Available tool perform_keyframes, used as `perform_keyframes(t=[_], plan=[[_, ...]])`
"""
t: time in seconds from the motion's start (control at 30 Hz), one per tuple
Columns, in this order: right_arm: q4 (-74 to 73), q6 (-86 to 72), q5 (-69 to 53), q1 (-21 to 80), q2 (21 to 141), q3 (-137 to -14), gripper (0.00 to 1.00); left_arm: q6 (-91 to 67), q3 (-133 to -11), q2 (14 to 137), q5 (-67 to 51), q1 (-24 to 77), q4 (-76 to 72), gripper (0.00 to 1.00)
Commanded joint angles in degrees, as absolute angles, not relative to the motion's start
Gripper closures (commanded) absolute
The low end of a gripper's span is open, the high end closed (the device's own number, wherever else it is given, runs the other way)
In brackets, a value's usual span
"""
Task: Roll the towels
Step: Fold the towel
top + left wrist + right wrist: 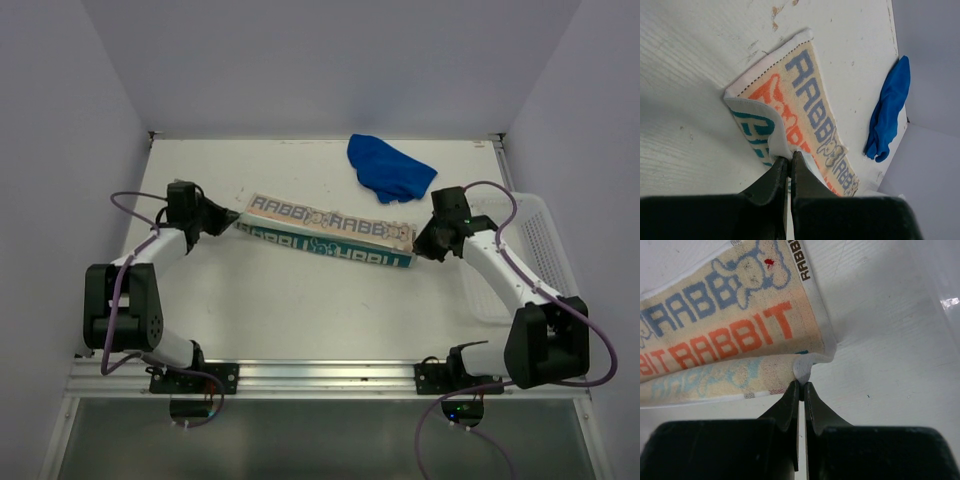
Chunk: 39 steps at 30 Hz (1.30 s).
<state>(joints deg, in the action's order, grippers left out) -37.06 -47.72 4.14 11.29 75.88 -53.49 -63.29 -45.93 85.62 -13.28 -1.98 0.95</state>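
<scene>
The patterned towel [730, 325] has big block letters. The orange row reads "RABBIT" twice, though the first word is cut off at the picture's edge. A grey-blue row above it reads "RABB", next to a small drawn animal face. A tiny black "RABBI" runs along the white hem. The pale teal letters on the folded-under side are too faint to read.

The left arm bends at the elbow and reaches from the near left corner of the worktop [300, 300] toward the towel's left end. The right arm reaches from the near right corner, forward and inward, to the towel's right end. Both wrists are low over the worktop.

The left gripper [790, 159] has its fingers pressed together, pinching the white hem of the towel at the folded left end. The right gripper [801, 385] pinches a little tuck of hem at the right end.

The towel is a long folded strip across the middle of the worktop, between the two grippers. Its left end is a bit closer to the far edge.

The blue towel [388, 170] lies bunched near the far edge, apart from both grippers. A white mesh basket [545, 240] sits at the right edge.
</scene>
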Motion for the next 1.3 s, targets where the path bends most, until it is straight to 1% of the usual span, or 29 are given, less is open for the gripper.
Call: perform_keyframes(t=[0.0,0.5,0.87,1.27], plan=[[-35.6,-49.7,7.6,11.0,76.6,-53.3,1.00,-63.9,-49.5,87.2,-9.5,-1.5,-1.6,1.00],[-35.6,-49.9,11.2,10.6,81.5,-57.7,1.00,-63.9,-54.6,92.5,-7.6,-1.2,-0.6,1.00],[-35.6,-49.7,11.8,9.7,85.4,-62.4,1.00,-63.4,-57.3,96.4,-7.2,-0.8,-0.4,1.00],[-34.0,-49.4,10.2,8.6,90.6,-64.6,1.00,-62.4,-60.6,99.9,-6.7,-0.6,-0.1,1.00]])
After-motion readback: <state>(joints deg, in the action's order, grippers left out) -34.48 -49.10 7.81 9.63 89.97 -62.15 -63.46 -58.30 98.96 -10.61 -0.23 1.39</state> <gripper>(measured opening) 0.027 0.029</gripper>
